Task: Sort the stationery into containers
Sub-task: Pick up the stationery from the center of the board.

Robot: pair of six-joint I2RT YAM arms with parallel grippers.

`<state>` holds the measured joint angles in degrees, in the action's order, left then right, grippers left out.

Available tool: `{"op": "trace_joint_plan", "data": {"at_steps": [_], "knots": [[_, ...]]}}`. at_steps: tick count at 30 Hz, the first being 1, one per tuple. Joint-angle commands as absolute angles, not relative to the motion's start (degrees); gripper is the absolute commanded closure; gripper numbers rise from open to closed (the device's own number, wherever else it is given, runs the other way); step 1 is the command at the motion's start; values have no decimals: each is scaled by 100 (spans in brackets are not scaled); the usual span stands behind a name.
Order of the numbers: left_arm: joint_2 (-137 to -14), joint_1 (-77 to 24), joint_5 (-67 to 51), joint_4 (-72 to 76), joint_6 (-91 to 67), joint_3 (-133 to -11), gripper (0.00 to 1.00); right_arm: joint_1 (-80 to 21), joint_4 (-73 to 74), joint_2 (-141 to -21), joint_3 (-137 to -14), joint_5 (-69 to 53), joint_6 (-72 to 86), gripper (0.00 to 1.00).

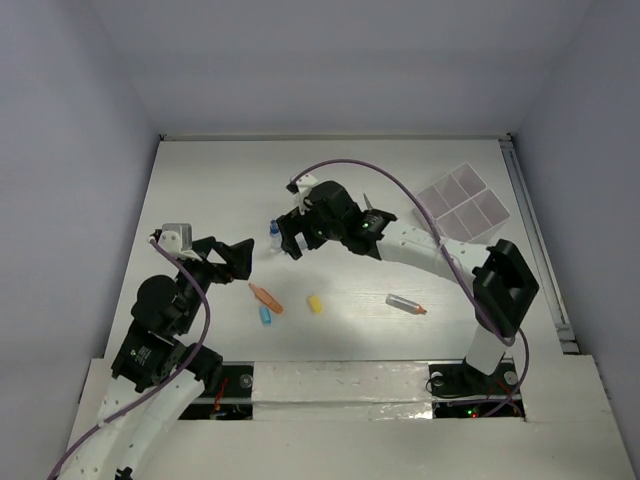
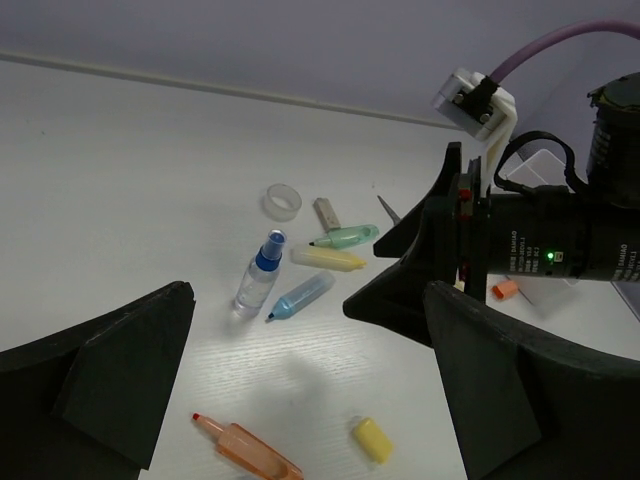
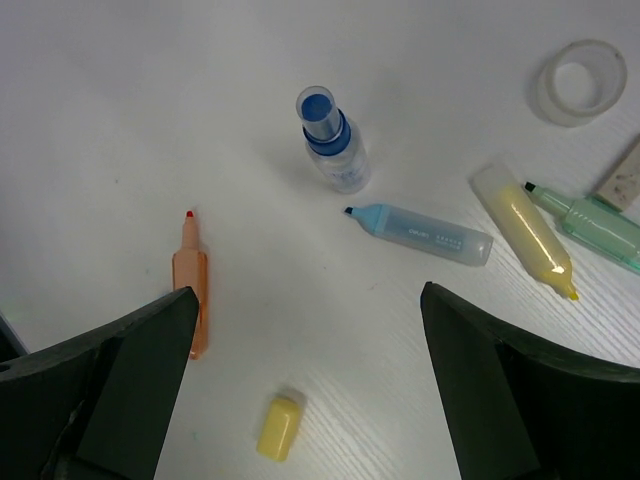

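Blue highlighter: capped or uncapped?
Uncapped: the blue highlighter lies on the table with its dark tip bare in both wrist views.
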<state>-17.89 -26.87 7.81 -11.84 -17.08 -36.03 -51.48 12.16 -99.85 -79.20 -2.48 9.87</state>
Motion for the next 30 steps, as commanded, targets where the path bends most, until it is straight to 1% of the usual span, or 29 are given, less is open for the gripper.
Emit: {"op": "trace_joint_plan", "data": {"at_steps": [1,9,21,28,30], "knots": [[-1696,-2646,694,-932,-1731,-3656,1,-5247,1283,-10212,-8410,-53,809,2],[-1705,-2646,694,-949,-1740,-3656,1,-5247,1476,-11240,-9394,184,633,2],[-1714,-2646,650,-932,-1731,-3647,1,-5247,1565,-12436,-10529,334,571,10],[-1705,-2646,633,-914,-1723,-3647,1,-5247,1485,-12612,-10599,483,659,29],[-1688,-2646,633,-914,-1723,-3647,1,-5247,1538,-12674,-10670,492,668,31]]}}
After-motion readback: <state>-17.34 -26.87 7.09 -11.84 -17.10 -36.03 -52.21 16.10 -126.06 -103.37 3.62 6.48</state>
